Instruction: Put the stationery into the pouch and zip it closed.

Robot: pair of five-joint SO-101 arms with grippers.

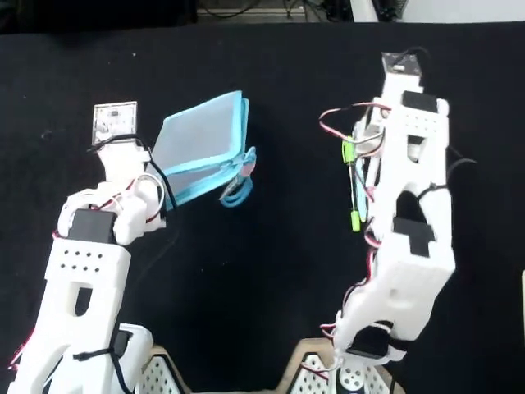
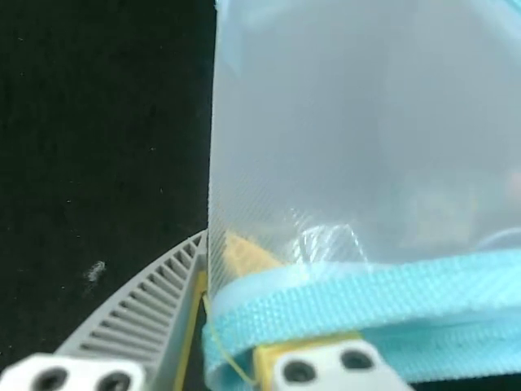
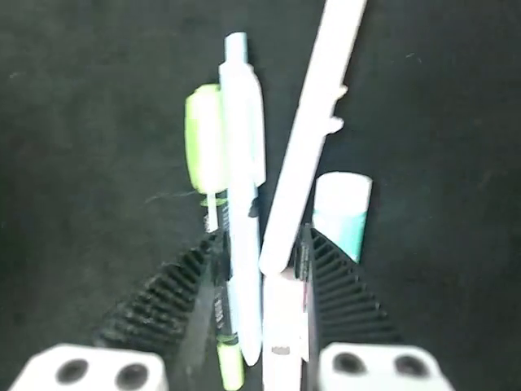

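- Our left tool [image 2: 236, 338] is closed on the pale-blue woven edge of the pouch [image 2: 366, 163], with the band pinched between its two fingers.
- The pouch's translucent panel extends away from this tool's fingertips, and a blue loop [image 1: 236, 194] hangs at its far corner.
- Our right tool [image 3: 260, 252] is part open around a bundle of pens [image 3: 242, 163], which stick out beyond its fingertips.
- A green marker [image 3: 203, 138] lies against the pens, and its lower end sits between the fingers.
- A teal-and-white stick [image 3: 342, 213] sits just beside one finger; it is not gripped.
- Black worktop [image 1: 271, 271] lies between the two tools, and the pens are well apart from the pouch.
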